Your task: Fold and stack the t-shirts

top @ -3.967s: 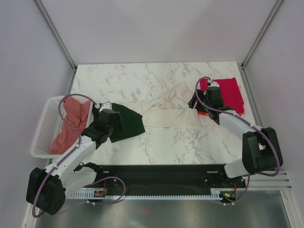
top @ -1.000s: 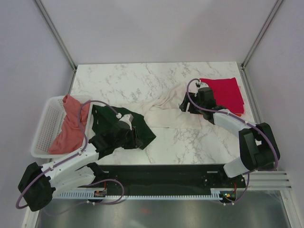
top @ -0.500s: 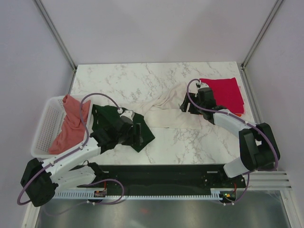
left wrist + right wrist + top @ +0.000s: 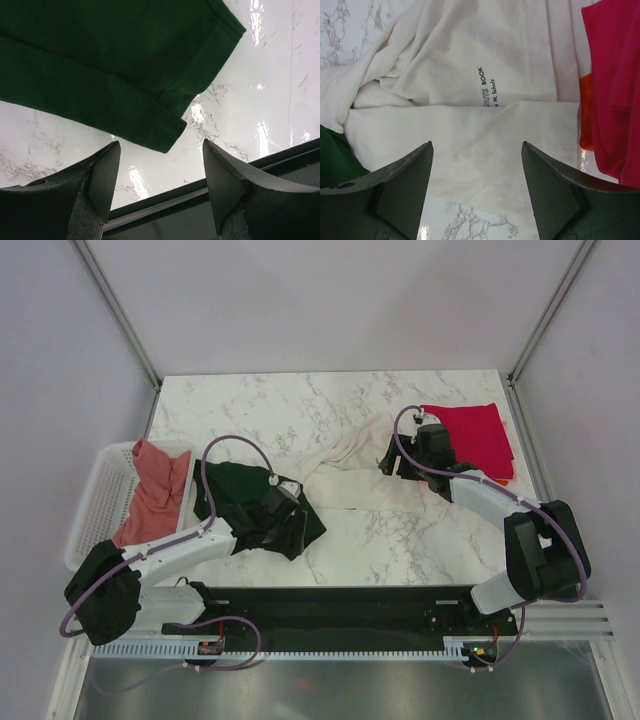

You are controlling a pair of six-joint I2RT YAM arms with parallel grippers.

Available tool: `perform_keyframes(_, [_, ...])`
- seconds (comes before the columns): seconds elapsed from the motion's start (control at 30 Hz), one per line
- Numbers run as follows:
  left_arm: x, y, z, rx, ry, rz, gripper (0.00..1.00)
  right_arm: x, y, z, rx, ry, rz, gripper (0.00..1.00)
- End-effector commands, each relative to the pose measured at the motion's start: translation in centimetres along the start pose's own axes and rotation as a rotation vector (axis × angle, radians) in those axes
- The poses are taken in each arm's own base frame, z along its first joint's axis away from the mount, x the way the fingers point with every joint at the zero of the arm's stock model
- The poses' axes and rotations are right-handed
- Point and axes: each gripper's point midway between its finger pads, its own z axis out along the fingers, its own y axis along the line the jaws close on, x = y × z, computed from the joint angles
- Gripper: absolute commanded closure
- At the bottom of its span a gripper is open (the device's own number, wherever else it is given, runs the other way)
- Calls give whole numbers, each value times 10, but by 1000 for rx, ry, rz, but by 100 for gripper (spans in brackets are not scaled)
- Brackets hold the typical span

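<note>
A cream t-shirt [image 4: 352, 480] lies crumpled mid-table, small black lettering showing on it [image 4: 487, 85]. A dark green t-shirt is spread at its left end. My left gripper [image 4: 292, 528] hovers open just off the green shirt's near corner [image 4: 165, 135], holding nothing. My right gripper [image 4: 393, 462] is open low over the cream cloth [image 4: 470, 130], nothing between its fingers. A magenta tee [image 4: 478, 435] lies folded at the back right on an orange one [image 4: 585, 122]. A salmon-pink tee [image 4: 150, 495] sits in the basket.
The white lattice basket [image 4: 92, 512] stands at the table's left edge. The black rail of the near table edge [image 4: 200, 200] runs right below my left fingers. Bare marble [image 4: 400, 535] lies in front of the cream shirt.
My left gripper has opened and let go of the green t-shirt, then shifted right and toward the near table edge. The green t-shirt now lies flat. The right arm has moved slightly left.
</note>
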Motion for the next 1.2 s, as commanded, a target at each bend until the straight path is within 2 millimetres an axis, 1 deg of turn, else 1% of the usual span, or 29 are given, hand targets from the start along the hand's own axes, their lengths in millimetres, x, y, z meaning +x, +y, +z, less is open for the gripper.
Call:
perform_keyframes(0.0, [-27,-12,-4,13,-70,32,26,-16,4,-8,-8,-58,-14,20])
perform_keyframes(0.13, [-26,-17,5,-8,-38,33,27,-17,4,-9,-6,-65,-18,20])
perform_keyframes(0.2, [-25,-15,9,-34,-30,20,29,-17,3,-9,-3,-66,-17,20])
perform_keyframes(0.4, [-20,-8,21,-100,1,-25,41,-17,4,-10,-5,-67,-20,20])
perform_keyframes(0.47, [-19,-5,24,-115,8,-32,47,-17,4,-11,-7,-66,-19,20])
perform_keyframes(0.5, [-17,-2,26,-133,14,-33,51,-18,3,-11,-6,-68,-20,20])
perform_keyframes(0.57, [-13,2,28,-153,19,-50,69,-16,4,-11,-7,-64,-22,20])
perform_keyframes(0.6, [-14,7,27,-174,5,-61,79,-16,3,-11,-7,-66,-22,20])
perform_keyframes(0.63, [-11,11,25,-189,-3,-96,98,-18,3,-12,-5,-70,-24,20])
perform_keyframes(0.73, [-18,20,11,-188,-86,-174,98,-19,-1,-13,16,-78,-22,20])
perform_keyframes(0.77, [-20,20,6,-176,-105,-195,98,-15,-3,-14,23,-63,-19,20])
perform_keyframes(0.8, [-22,24,2,-170,-128,-221,98,-17,-5,-15,40,-71,-19,20])
perform_keyframes(0.83, [-33,28,-9,-144,-179,-267,98,-16,-5,-16,40,-70,-16,20])
perform_keyframes(0.9, [-40,34,-19,-116,-218,-318,98,-22,-15,-19,97,-102,-6,20])
perform_keyframes(0.93, [-47,46,-29,-110,-270,-371,98,-23,-18,-21,114,-108,0,20])
perform_keyframes(0.97, [-50,52,-34,-97,-288,-398,98,-23,-22,-22,132,-113,8,19])
perform_keyframes(1.0, [-51,66,-36,-114,-311,-449,98,-28,-26,-26,158,-139,12,18])
perform_keyframes(1.03, [-54,71,-41,-105,-336,-476,98,-29,-30,-28,174,-147,18,18])
perform_keyframes(1.07, [-58,72,-52,-69,-377,-500,98,-30,-32,-30,186,-157,26,17])
perform_keyframes(1.1, [-60,83,-56,-76,-403,-537,98,-33,-33,-32,194,-170,35,16])
perform_keyframes(1.13, [-61,85,-59,-67,-416,-550,98,-34,-36,-33,207,-176,41,15])
perform_keyframes(1.17, [-63,85,-65,-46,-434,-558,98,-36,-39,-34,217,-181,51,12])
